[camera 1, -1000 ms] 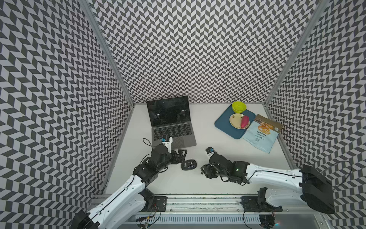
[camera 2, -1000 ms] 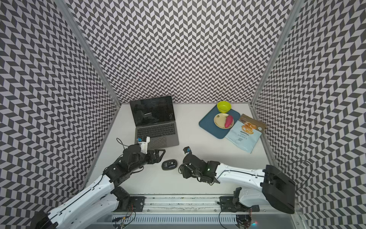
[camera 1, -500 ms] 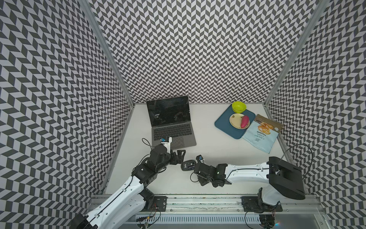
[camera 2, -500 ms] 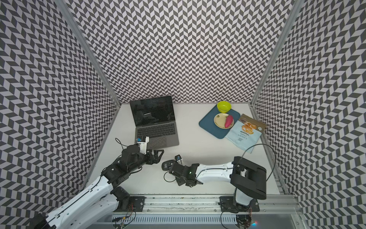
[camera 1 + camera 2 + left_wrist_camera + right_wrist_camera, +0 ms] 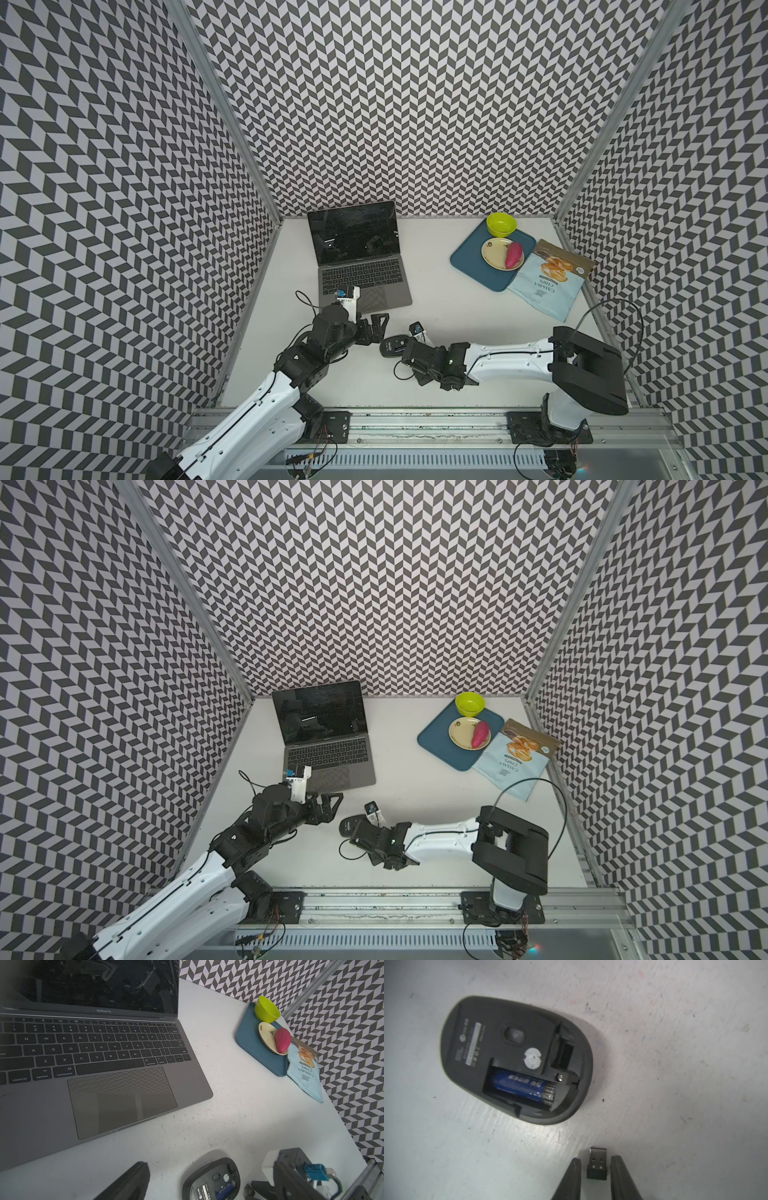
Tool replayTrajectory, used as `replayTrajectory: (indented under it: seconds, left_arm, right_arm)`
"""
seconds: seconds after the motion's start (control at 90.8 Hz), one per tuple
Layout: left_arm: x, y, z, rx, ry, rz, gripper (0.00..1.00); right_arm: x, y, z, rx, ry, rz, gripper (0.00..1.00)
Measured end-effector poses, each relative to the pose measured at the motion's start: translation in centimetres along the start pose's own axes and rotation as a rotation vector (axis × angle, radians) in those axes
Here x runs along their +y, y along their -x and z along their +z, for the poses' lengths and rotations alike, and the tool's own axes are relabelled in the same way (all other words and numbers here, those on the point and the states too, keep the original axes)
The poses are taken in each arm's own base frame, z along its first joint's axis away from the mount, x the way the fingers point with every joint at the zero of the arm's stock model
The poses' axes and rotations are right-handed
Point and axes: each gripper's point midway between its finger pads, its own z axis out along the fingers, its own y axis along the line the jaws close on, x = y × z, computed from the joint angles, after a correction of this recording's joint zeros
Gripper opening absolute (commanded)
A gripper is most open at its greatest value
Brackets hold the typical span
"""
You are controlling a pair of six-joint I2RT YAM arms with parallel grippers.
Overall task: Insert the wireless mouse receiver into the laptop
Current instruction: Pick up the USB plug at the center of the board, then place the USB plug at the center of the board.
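The wireless mouse receiver (image 5: 598, 1164) lies flat on the white table, metal plug end pointing away from the wrist. My right gripper (image 5: 596, 1160) straddles it, one finger on each side with a thin gap left on both; it is narrowly open. The receiver (image 5: 249, 1189) also shows in the left wrist view, beside the upturned black mouse (image 5: 517, 1059), whose battery bay is uncovered. The laptop (image 5: 361, 282) stands open at the back left. My left gripper (image 5: 376, 328) is wide open and empty between the laptop's front edge and the mouse (image 5: 392, 345).
A blue tray (image 5: 469, 262) at the back right holds a green bowl (image 5: 501, 223) and a plate with a pink item (image 5: 514, 254). A chips bag (image 5: 548, 286) lies beside it. Patterned walls close in on three sides.
My right arm has swung left to the mouse and its jaws have narrowed around the receiver. The left arm has barely moved.
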Motion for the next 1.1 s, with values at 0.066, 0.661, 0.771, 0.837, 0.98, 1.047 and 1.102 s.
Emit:
replayTrajectory:
  seconds: [0.066,0.661,0.771,0.837,0.98,1.047,1.102]
  left_arm:
    - [0.0,0.0,0.0,-0.002,-0.001,0.000,0.98]
    - [-7.3,1.5,-2.2,-0.043,-0.324,0.454,0.94]
    - [-9.7,0.0,-2.6,-0.040,-0.413,0.650,0.92]
    - [-10.8,-1.4,-2.6,-0.022,-0.452,0.754,0.92]
    - [-12.5,-4.6,-2.2,0.009,-0.482,0.974,0.92]
    - [-13.3,-5.7,-2.3,0.005,-0.491,1.077,0.92]
    - [-13.6,-6.4,-2.2,0.001,-0.494,1.157,0.92]
  right_arm:
    - [-0.2,0.0,0.0,-0.004,-0.010,0.000,0.19]
    - [-4.6,4.8,-5.0,-0.081,0.189,0.071,0.14]
    - [-6.6,6.8,-6.2,-0.070,0.298,0.114,0.14]
    - [-7.4,7.4,-6.7,-0.050,0.363,0.131,0.14]
    - [-7.1,7.6,-8.2,0.008,0.552,0.170,0.15]
    - [-6.4,7.4,-9.1,0.035,0.640,0.175,0.15]
    - [-5.5,7.2,-10.1,0.058,0.710,0.167,0.15]
